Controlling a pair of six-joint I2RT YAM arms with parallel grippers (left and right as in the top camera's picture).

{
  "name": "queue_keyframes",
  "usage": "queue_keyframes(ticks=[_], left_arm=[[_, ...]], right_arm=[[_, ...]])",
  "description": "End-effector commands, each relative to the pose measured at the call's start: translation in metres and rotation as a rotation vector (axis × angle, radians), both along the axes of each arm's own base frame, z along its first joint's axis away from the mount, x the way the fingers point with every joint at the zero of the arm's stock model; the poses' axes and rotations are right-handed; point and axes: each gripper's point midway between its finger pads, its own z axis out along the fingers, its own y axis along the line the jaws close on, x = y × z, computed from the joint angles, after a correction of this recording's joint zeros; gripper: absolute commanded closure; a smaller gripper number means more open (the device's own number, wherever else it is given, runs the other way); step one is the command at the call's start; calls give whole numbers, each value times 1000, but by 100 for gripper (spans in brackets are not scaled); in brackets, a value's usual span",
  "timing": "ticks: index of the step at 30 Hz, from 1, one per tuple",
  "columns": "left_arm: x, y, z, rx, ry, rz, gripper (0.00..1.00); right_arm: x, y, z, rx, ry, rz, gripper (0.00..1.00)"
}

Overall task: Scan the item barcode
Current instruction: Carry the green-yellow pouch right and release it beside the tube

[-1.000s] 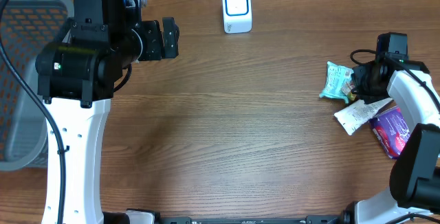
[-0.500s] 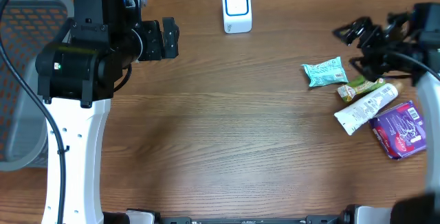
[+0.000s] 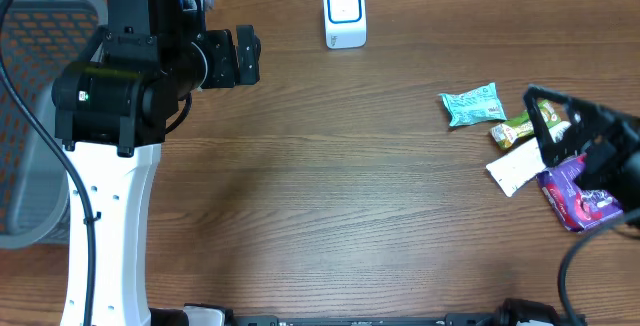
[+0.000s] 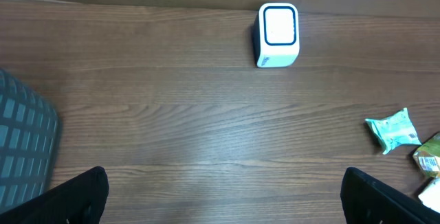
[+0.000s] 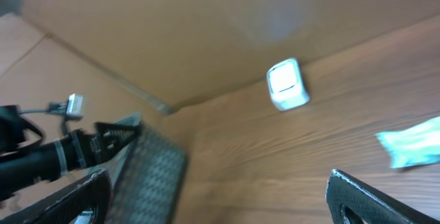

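Two arms worked at a wooden bench [image 3: 330, 186]; at the far left sat a grey mesh basket [image 3: 30, 86], partly covered by the left arm [image 3: 110, 96]; the left jaws pointed rightward over the bench's rear left part, spread wide and empty, their tips showing at the two lower corners of the left wrist view. Near the back edge, about mid-bench, a small white scanner [image 3: 345, 13] with a blue-rimmed face stood upright, well apart from everything else. Further right a teal packet [image 3: 472, 106] lay flat on the wood, touched by neither arm; just beside it to the right lay a green-and-yellow snack bar [image 3: 512, 131], then a white tube [image 3: 515, 169] lying aslant below it, and a purple packet [image 3: 575, 201] against the tube's right end. The right arm [image 3: 610, 151], blurred, reached in from the right edge; its jaws hung over the bar and the tube, released and holding nothing, both tips wide apart in the right wrist view, which looked across the bench toward the scanner and basket.
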Motion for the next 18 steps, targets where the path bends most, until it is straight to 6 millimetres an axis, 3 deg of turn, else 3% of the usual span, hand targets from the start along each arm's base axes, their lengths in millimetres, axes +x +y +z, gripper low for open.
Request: queue_keyframes(ticks=[1,4,7,11,18], left_arm=[[2,2,0,8,-3,1,0],[2,2,0,8,-3,1,1],[2,2,0,8,-3,1,0],[2,2,0,8,-3,1,0],[2,2,0,8,-3,1,0]], right_arm=[[-17,-25,-11,-159,-4,-153,0],[-31,-39,-32,-245,66,-216,0],[-29,-49,-40,-271,87,-265,0],[-21,-71,-51,-324,13,-386,0],[-3,-73,-80,-327,-205,-437,0]])
